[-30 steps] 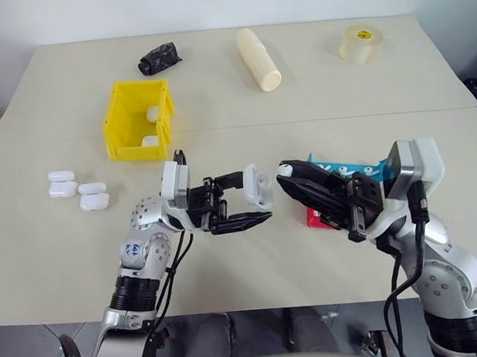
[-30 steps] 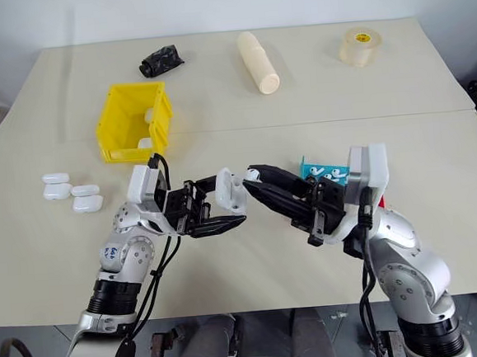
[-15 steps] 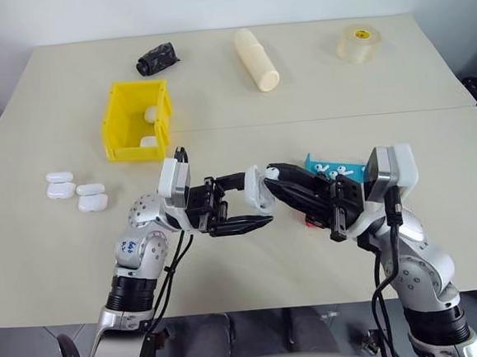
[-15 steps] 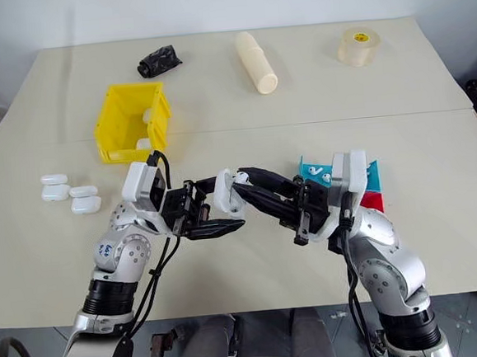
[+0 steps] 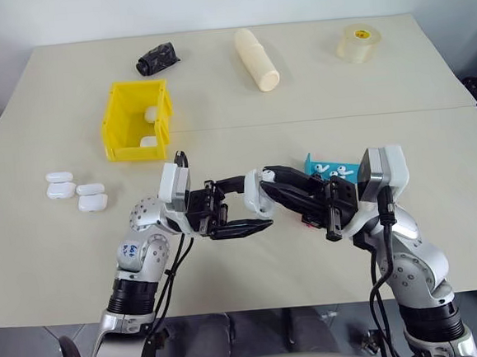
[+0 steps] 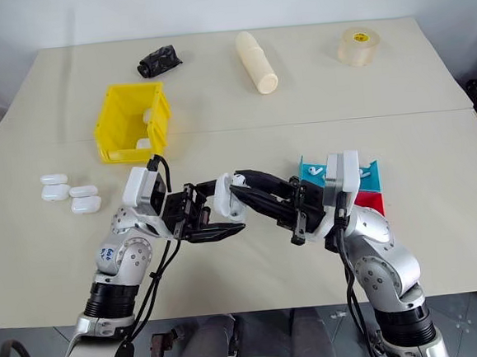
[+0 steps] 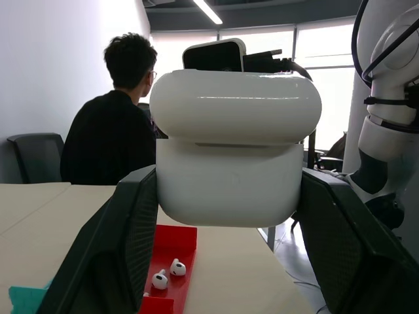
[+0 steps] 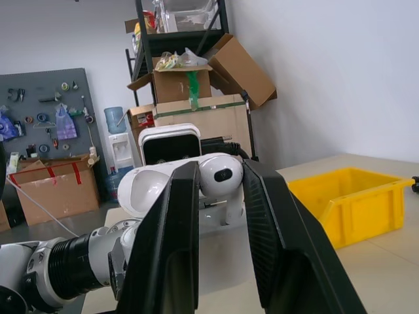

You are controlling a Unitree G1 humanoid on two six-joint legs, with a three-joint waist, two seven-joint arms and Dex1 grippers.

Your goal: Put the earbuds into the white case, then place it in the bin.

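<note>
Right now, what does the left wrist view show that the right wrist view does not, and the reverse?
The left wrist view alone shows a seated person seen from behind and two loose earbuds lying in a red tray.

The right wrist view alone shows the yellow bin, stacked cardboard boxes on a shelf, and an earbud pinched in the right end effector.

Both show the white case held by the left end effector, and the beige table.
</note>
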